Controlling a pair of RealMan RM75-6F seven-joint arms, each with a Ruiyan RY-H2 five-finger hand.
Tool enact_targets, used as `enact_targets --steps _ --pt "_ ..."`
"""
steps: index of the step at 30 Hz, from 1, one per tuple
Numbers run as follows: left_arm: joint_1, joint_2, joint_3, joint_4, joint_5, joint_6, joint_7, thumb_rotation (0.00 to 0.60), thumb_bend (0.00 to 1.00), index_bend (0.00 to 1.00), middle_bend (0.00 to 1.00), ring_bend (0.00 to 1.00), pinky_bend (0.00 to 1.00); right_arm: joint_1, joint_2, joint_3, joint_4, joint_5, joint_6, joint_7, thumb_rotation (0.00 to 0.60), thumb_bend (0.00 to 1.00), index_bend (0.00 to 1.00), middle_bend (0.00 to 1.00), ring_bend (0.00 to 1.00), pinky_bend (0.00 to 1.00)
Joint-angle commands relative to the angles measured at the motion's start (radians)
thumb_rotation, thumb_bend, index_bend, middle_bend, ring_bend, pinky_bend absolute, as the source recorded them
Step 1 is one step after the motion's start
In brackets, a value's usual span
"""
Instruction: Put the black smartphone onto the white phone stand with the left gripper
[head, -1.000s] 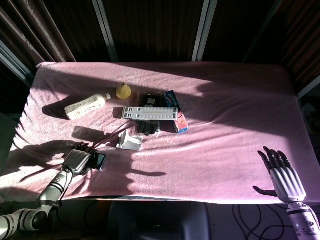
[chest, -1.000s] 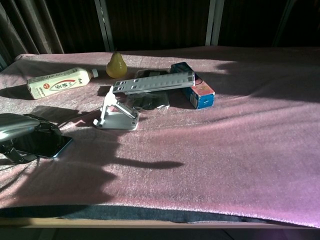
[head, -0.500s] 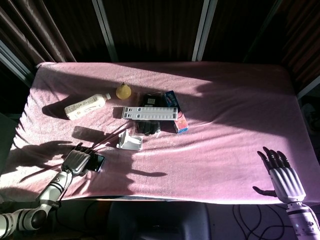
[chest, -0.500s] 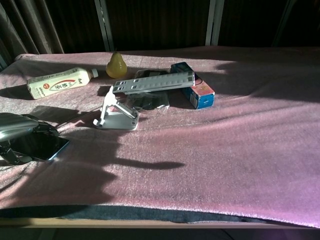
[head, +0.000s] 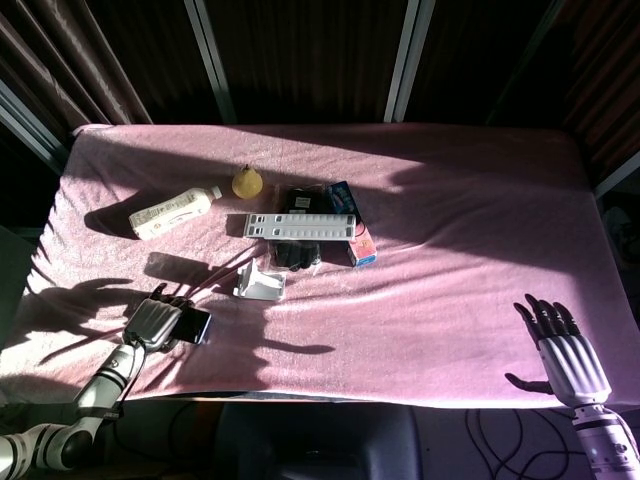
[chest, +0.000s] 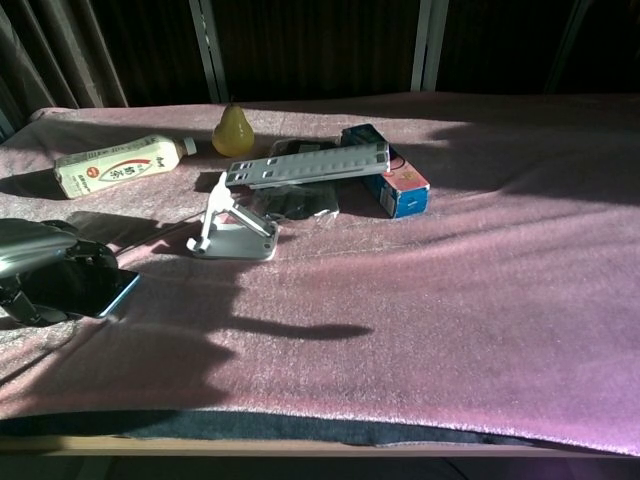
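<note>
My left hand (head: 150, 322) sits over the black smartphone (head: 194, 325) at the near left edge of the surface (head: 450, 250), fingers curled down onto the phone's near end. In the chest view the left hand (chest: 40, 262) covers most of the phone (chest: 95, 293), with only the far corner and its bluish edge sticking out past the fingertips. I cannot tell whether the phone is properly clamped or only pressed under the fingers.

Compared with a second ago, the phone is in about the same place and at about the same angle under my hand, and the hand has risen slightly. In the chest view the phone's free corner also looks a bit raised off the cloth, though the hard shadow makes that uncertain. I read this as the pick-up just beginning, not a finished lift.

The white phone stand (head: 260, 281) is ahead of the hand and to its right, near but clearly apart, its cradle upright (chest: 232, 232). Beyond it lie a white power strip (head: 300, 227), a bottle (head: 172, 211) and a pear (head: 247, 182).

My right hand (head: 562, 350) hangs off the near right edge, fingers spread, holding nothing.

Next I need a firm hold before carrying the phone forward and right.
</note>
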Motion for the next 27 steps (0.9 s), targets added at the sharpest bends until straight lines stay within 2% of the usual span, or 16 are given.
enact_targets --steps 1,8,12,17,22,27 --pt "0.032 -0.009 -0.007 0.024 0.071 0.055 -0.061 0.600 0.39 0.86 1.00 0.63 0.06 0.000 0.000 0.000 0.000 0.000 0.001 0.001 0.600 0.17 0.00 0.00 0.00 0.00" --pt "0.084 -0.017 -0.018 0.067 0.187 0.142 -0.203 0.600 0.39 0.87 1.00 0.64 0.08 -0.001 -0.001 -0.001 0.001 -0.003 0.001 -0.002 0.600 0.17 0.00 0.00 0.00 0.00" --pt "0.122 -0.029 -0.039 0.084 0.260 0.214 -0.363 0.600 0.39 0.87 1.00 0.64 0.09 -0.001 -0.001 -0.001 0.001 -0.004 0.001 0.000 0.600 0.17 0.00 0.00 0.00 0.00" --pt "0.166 -0.033 -0.099 0.047 0.295 0.279 -0.690 0.600 0.39 0.87 1.00 0.64 0.11 0.001 -0.002 -0.002 0.002 -0.005 -0.001 0.000 0.600 0.17 0.00 0.00 0.00 0.00" --pt "0.144 0.028 -0.152 -0.021 0.336 0.219 -1.044 0.600 0.40 0.87 1.00 0.64 0.12 0.001 -0.002 -0.004 0.001 -0.008 -0.002 0.003 0.600 0.17 0.00 0.00 0.00 0.00" --pt "0.099 0.027 -0.180 0.039 0.420 0.192 -1.282 0.600 0.40 0.87 1.00 0.63 0.12 0.001 -0.001 -0.002 0.003 -0.003 -0.005 0.003 0.600 0.17 0.00 0.00 0.00 0.00"
